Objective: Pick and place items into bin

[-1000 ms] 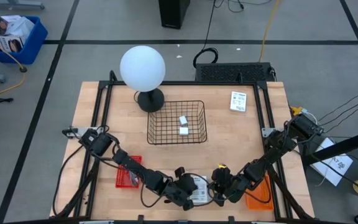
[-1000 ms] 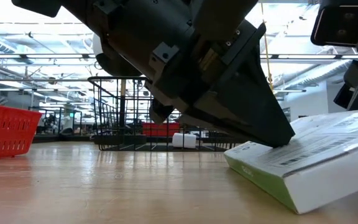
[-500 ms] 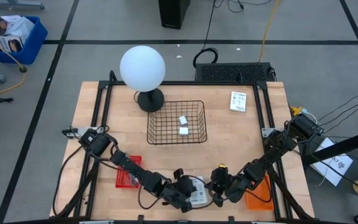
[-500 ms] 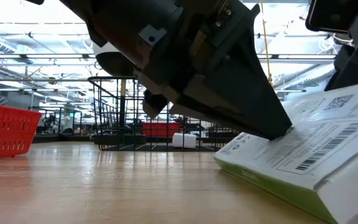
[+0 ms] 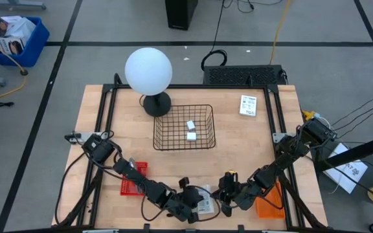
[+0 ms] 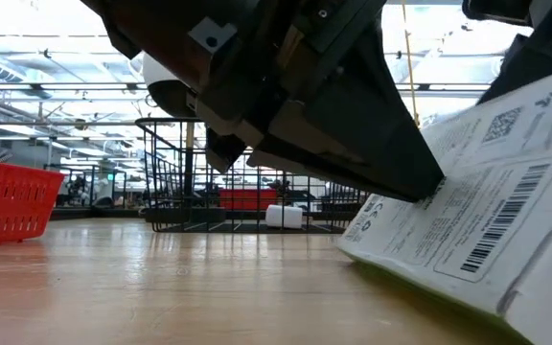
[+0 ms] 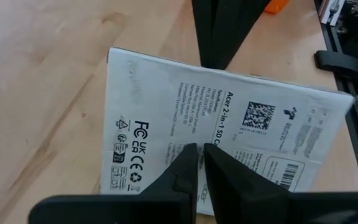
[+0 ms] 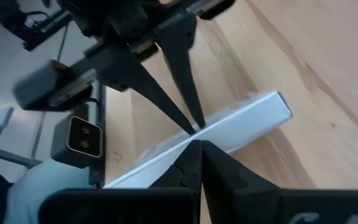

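Observation:
A flat white printed packet (image 5: 204, 200) stands tilted near the table's front edge, between my two grippers. Its left edge (image 6: 353, 247) rests on the wood and its right side is raised. My left gripper (image 7: 199, 158) is shut, with its tips on the packet's printed top face. My right gripper (image 8: 196, 149) is shut at the packet's raised right edge. The black wire bin (image 5: 184, 107) stands mid-table with two small white blocks (image 5: 191, 129) inside. A second white packet (image 5: 248, 105) lies flat at the far right. My left gripper presses its shut fingertips (image 6: 432, 195) on the printed top face (image 7: 229, 124) near the packet's middle, slanting down from the table's left. My right gripper meets the packet's raised right edge (image 8: 229, 127) with its shut fingertips, slanting from the right. The left view shows its fingers (image 7: 216, 37) passing behind that edge; the underside contact is hidden by the packet.
A white globe lamp (image 5: 148, 71) stands at the far left beside the bin. A red basket (image 5: 133, 180) sits under my left arm at the front left. An orange tray (image 5: 271, 202) lies at the front right.
The packet has tipped up steeply. Its right side has risen while its left edge has stayed on the table. My right gripper has tipped upward at that raised edge. My left gripper's tips have stayed on the printed face.

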You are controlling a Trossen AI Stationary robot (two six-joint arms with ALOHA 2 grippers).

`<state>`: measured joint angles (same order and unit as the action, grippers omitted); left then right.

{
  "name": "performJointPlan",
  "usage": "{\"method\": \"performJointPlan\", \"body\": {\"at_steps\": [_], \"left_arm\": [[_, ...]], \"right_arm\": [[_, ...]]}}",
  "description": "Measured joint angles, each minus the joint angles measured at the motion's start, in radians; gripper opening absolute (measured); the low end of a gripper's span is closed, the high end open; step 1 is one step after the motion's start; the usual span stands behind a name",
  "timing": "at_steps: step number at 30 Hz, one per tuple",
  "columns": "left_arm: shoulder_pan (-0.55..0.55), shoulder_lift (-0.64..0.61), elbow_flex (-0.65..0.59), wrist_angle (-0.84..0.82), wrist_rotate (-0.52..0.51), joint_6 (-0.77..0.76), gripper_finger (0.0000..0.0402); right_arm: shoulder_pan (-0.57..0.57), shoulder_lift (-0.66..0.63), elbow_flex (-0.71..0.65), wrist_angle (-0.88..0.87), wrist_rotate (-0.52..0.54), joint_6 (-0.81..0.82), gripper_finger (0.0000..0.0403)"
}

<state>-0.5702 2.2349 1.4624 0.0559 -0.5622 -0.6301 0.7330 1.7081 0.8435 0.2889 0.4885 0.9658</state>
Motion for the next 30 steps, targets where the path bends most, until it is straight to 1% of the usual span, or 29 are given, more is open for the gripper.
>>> {"method": "performJointPlan", "body": {"at_steps": [7,15,23,30], "left_arm": [[-0.019,0.0,0.0,0.0,-0.053,0.006,0.0035],[-0.051,0.0,0.0,-0.01,-0.118,0.006,0.0035],[-0.063,0.001,0.0,0.002,-0.155,0.008,0.0035],[-0.061,0.002,0.0,0.001,-0.176,0.007,0.0035]], "right_arm": [[-0.001,0.015,0.001,0.028,0.013,-0.01,0.0],[-0.001,0.085,0.003,0.184,0.027,-0.053,0.0],[-0.006,0.09,0.002,0.234,0.022,-0.102,0.0],[-0.021,0.09,0.002,0.231,0.007,-0.115,0.0]]}}
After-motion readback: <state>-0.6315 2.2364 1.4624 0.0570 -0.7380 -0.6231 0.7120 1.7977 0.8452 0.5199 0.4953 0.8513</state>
